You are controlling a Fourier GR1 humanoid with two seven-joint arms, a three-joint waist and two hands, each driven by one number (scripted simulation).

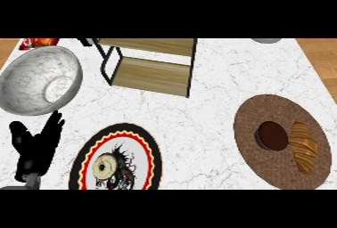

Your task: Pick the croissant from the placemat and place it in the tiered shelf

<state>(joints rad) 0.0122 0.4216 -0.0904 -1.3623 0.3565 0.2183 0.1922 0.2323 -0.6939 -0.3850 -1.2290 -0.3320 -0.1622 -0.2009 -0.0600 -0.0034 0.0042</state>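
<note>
One croissant (304, 152) on one placemat (263, 116) at 3 o'clock, one shelf (153, 73) at 12, one left hand (36, 142) at 8, fingers relaxed, grasping nothing.

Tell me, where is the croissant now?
In the head view the croissant lies at the right, on the round brown placemat, just right of a dark brown disc.
</note>
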